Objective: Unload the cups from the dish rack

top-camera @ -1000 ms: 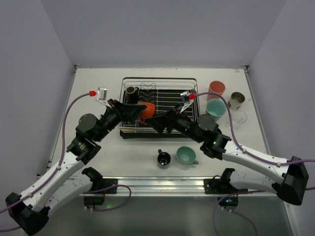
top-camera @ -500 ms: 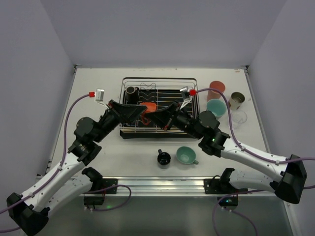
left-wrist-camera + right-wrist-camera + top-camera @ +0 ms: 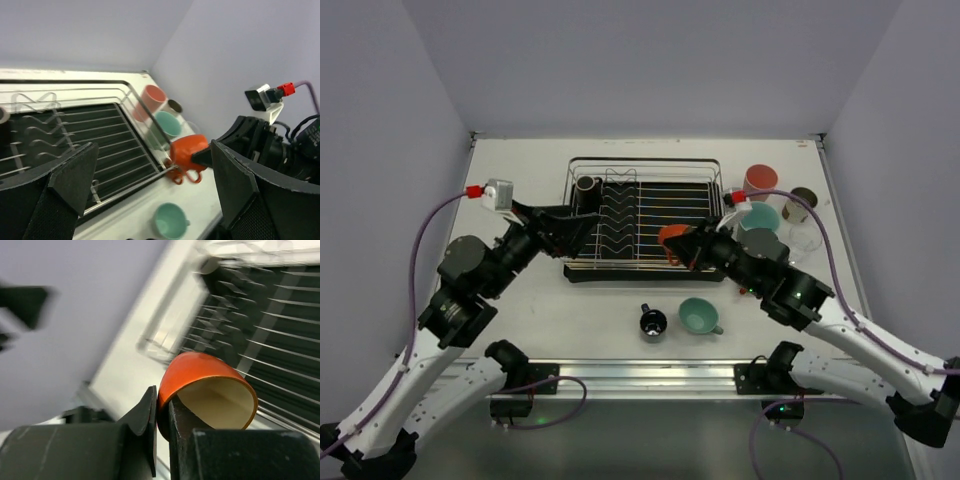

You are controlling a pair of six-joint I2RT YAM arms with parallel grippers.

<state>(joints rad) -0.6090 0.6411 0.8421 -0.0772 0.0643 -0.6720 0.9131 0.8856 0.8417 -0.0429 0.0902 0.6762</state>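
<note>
The dish rack (image 3: 642, 214) is a silver wire rack on a black tray, and a dark cup (image 3: 586, 189) stands in its back left corner. My right gripper (image 3: 688, 246) is shut on the rim of an orange cup (image 3: 671, 238), one finger inside and one outside, holding it over the rack's front right corner. The right wrist view shows the orange cup (image 3: 200, 382) tilted with its cream inside showing, pinched by the gripper (image 3: 162, 412). My left gripper (image 3: 574, 224) is open and empty at the rack's left side. From the left wrist the orange cup (image 3: 187, 151) hangs beyond the rack (image 3: 115, 145).
On the table right of the rack stand a pink tumbler (image 3: 760, 180), a mint mug (image 3: 758, 217), a metal cup (image 3: 801, 203) and a clear glass (image 3: 806, 238). In front of the rack sit a small black cup (image 3: 652, 322) and a mint mug (image 3: 698, 316).
My left gripper let go of the orange cup, opened and drew back to the left. The right gripper shut on the cup and carried it right, from the rack's middle to its front right corner.
</note>
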